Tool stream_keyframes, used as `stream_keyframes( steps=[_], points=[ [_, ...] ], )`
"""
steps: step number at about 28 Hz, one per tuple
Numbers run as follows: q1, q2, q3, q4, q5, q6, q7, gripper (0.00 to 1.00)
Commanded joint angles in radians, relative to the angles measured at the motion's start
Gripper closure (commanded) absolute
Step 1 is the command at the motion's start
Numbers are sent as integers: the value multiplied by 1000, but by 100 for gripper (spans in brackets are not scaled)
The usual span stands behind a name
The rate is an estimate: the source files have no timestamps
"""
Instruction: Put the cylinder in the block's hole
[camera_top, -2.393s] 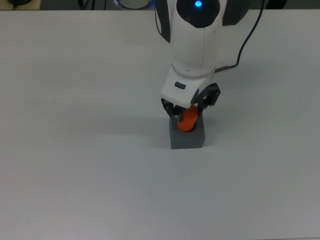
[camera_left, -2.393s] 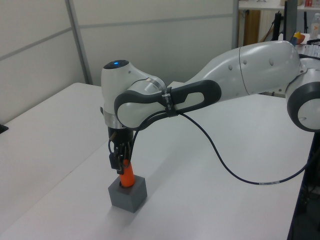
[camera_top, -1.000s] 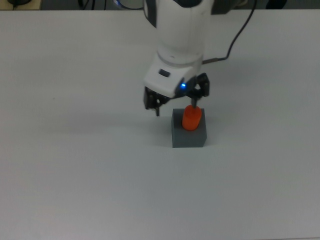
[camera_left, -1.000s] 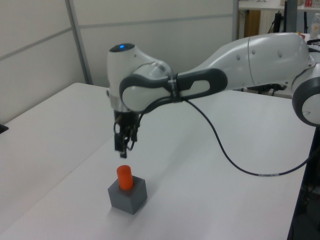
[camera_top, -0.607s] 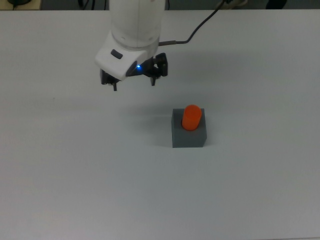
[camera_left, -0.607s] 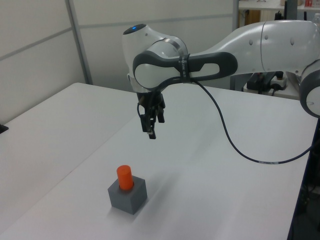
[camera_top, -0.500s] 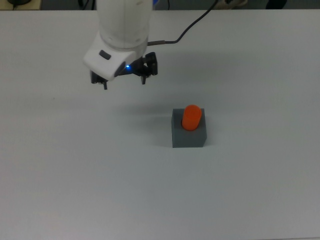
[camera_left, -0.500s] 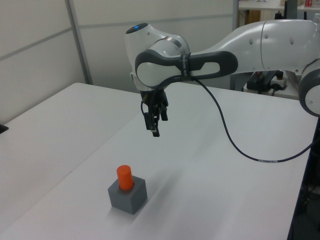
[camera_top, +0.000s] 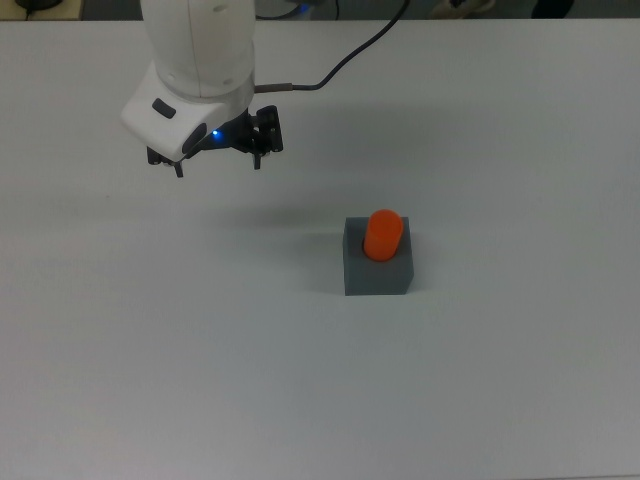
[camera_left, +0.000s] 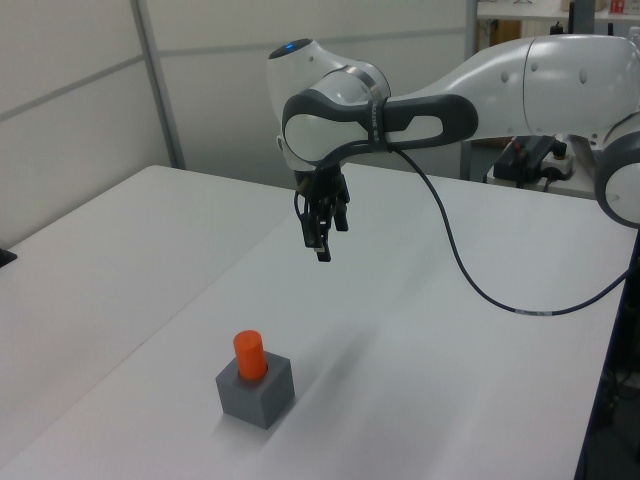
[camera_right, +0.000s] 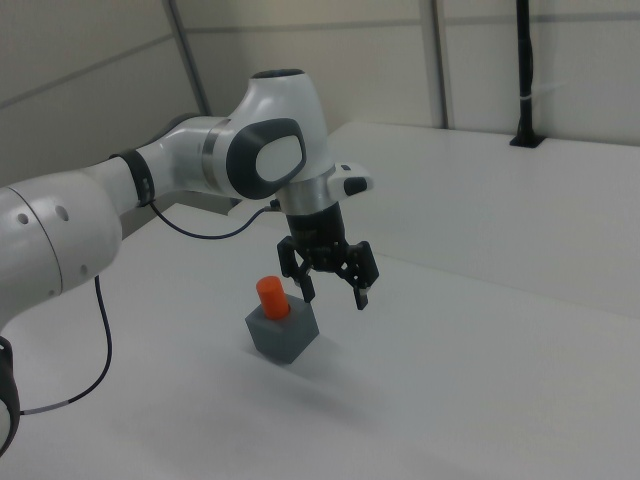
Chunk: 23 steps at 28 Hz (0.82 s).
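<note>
The white tabletop (camera_top: 500, 380) carries a dark grey matte cube block (camera_top: 378, 276) near its middle, well clear of every edge. The small bright orange plastic cylinder (camera_top: 382, 234) stands upright in the block's top recess, most of its height above the rim. The two-finger gripper (camera_top: 213, 158) hangs raised toward the top view's upper left, jaws spread wide, holding nothing. The insertion looks finished; no further grasp seems needed, only retreat.

No legible text, label, brand, number or sign on any surface in view.
</note>
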Motion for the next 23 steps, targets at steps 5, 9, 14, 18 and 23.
stream_keyframes(
  steps=[5,9,14,18,23],
  points=[
    [-7,-4,-1,-13,0,16,-20,0],
    [-21,-4,-1,-12,3,17,-19,0],
    [-25,-4,-1,-12,3,19,-19,0],
    [-27,-4,-1,-12,3,19,-17,0],
    [-36,-4,-1,-10,14,19,-19,0]
  ],
)
